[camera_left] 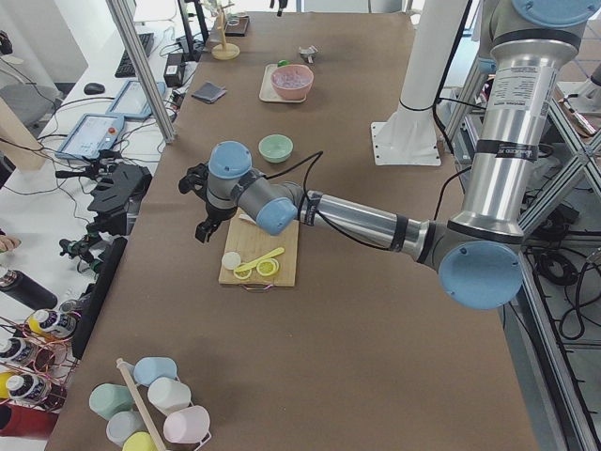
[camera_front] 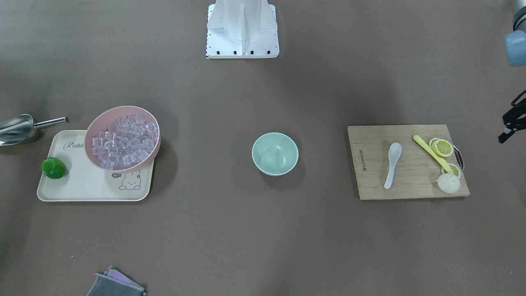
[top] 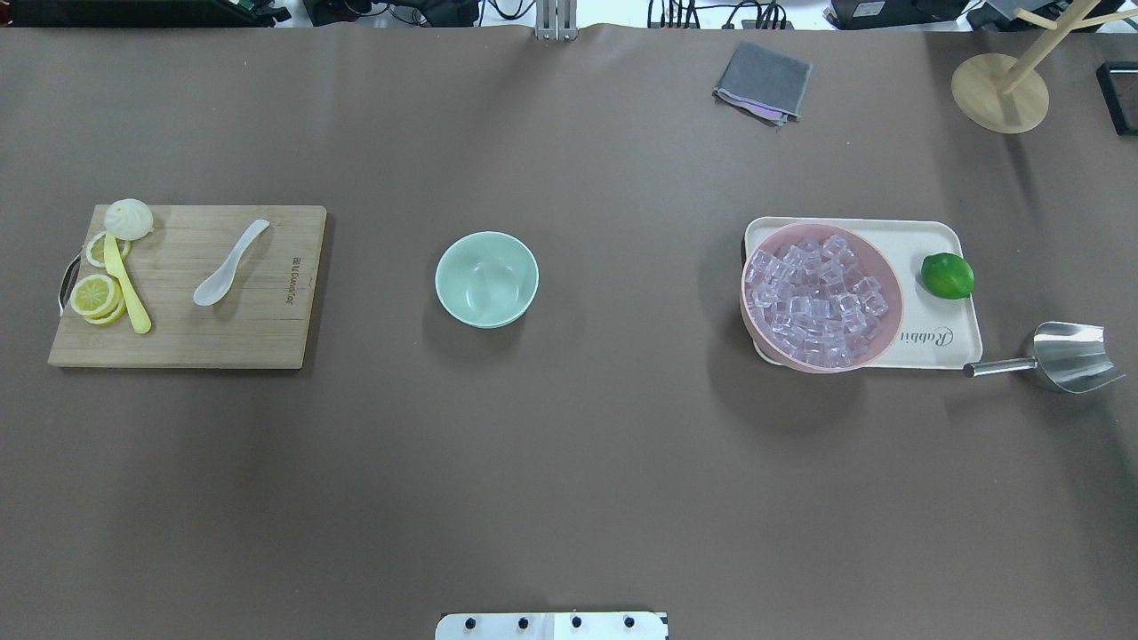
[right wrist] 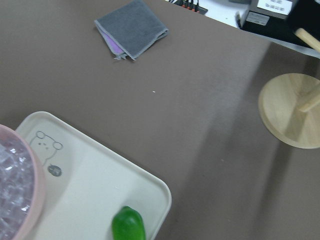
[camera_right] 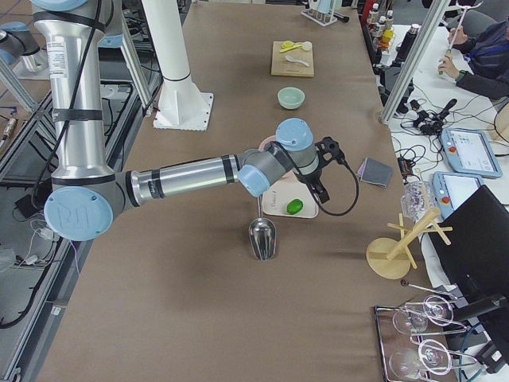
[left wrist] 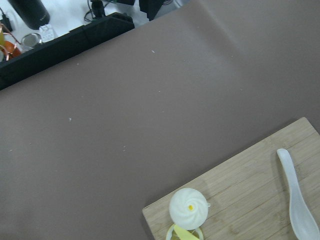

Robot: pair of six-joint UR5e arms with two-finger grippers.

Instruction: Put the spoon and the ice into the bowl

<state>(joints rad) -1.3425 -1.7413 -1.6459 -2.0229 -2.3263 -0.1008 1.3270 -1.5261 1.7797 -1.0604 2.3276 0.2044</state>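
Left gripper (camera_front: 509, 129) & right gripper (camera_right: 322, 191) each seen in side-cam, but can't tell either's apart/together.

Plainly a robotics lab: teach pendants (camera_right: 472, 151) and cables (top: 498, 11) along the desk's (top: 569, 462) operator-side edge, aluminium post (camera_left: 141, 70) there, arm pedestal (camera_front: 242, 28) at the opposite edge.

Bright, even light from overhead. Soft shadows lie beside the bowl (top: 486, 279) and pink bowl (top: 822, 298). The scoop (top: 1071, 356) glints. Every view is sharp.
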